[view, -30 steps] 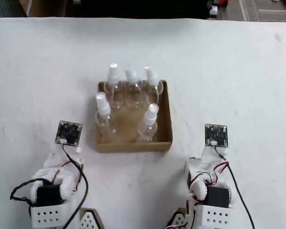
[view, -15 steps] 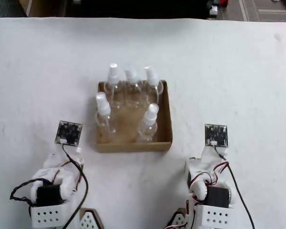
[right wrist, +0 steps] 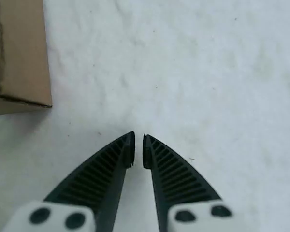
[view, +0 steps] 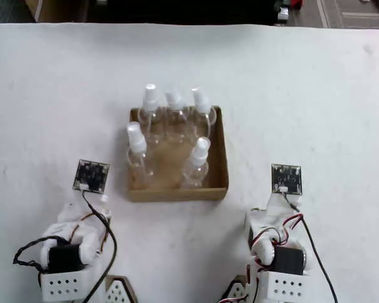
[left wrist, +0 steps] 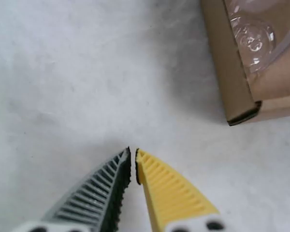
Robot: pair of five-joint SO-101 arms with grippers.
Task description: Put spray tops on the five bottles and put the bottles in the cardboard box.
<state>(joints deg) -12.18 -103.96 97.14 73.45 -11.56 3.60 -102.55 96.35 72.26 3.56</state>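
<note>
Several clear bottles with white spray tops (view: 175, 129) stand upright inside the shallow cardboard box (view: 177, 193) at the table's middle. A bottle's clear base (left wrist: 255, 38) shows inside the box corner (left wrist: 234, 92) in the left wrist view. My left gripper (left wrist: 133, 157) is shut with nothing in it, over bare cloth beside that corner. My right gripper (right wrist: 137, 144) is shut and empty too, over the cloth beside the box's other near corner (right wrist: 21, 72). In the high view both arms (view: 76, 243) (view: 275, 243) sit folded back at the near edge, either side of the box.
A white cloth (view: 303, 95) covers the whole table, bare around the box. Dark floor and clutter lie beyond the far edge (view: 177, 24).
</note>
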